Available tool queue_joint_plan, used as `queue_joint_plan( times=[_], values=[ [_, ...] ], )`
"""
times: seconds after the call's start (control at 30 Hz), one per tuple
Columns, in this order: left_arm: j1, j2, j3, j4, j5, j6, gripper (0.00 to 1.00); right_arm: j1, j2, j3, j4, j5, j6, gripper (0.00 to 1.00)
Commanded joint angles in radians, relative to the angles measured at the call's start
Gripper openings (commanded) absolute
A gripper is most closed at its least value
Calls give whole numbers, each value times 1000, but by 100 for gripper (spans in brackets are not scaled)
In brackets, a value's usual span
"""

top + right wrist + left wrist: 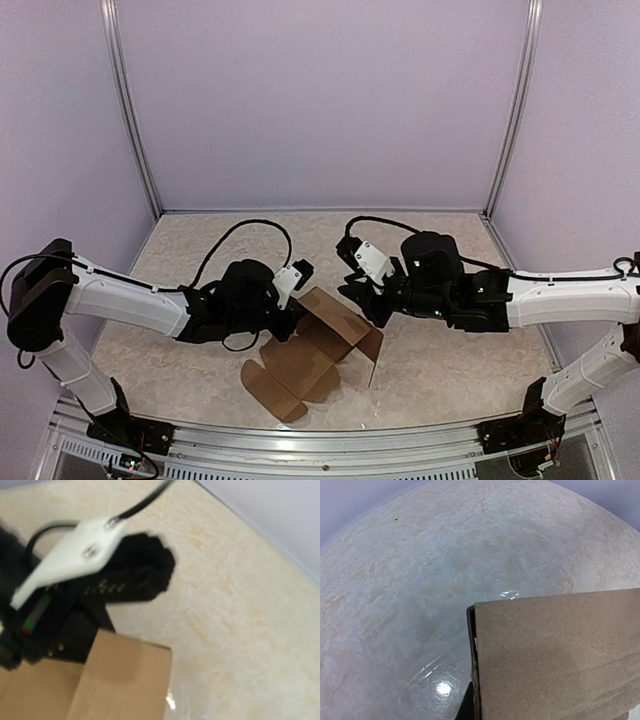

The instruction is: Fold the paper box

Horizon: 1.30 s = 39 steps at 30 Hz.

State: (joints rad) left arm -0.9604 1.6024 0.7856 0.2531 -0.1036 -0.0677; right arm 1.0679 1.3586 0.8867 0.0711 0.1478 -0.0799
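Observation:
The paper box (310,362) is a brown cardboard piece lying half open on the table between my two arms, with creased panels raised at its far side. My left gripper (296,306) sits at the box's far left panel. In the left wrist view that panel (560,655) fills the lower right, and one dark fingertip (466,709) presses against its edge. My right gripper (377,308) hovers at the box's far right corner. Its fingers do not show in the right wrist view, which holds a cardboard panel (125,680) and the left arm's black wrist (125,575).
The marbled tabletop (389,227) is walled by purple panels with metal posts (135,130) at the back corners. A metal rail (320,445) runs along the near edge. A black cable (240,235) loops above the left arm.

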Motion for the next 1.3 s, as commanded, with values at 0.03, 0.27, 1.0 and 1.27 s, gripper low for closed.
queue_joint_plan(
  times=[0.03, 0.27, 1.0, 1.27],
  values=[
    [3, 55, 53, 17, 38, 63, 0, -61, 37, -13, 60, -126, 120, 0],
    [6, 121, 95, 35, 53, 129, 0, -129, 98, -67, 219, -145, 212, 0],
    [-2, 271, 114, 167, 49, 38, 3, -147, 366, -48, 478, -187, 266, 0],
    [-13, 283, 93, 191, 29, 19, 13, -147, 424, -46, 469, -188, 295, 0]
  ],
)
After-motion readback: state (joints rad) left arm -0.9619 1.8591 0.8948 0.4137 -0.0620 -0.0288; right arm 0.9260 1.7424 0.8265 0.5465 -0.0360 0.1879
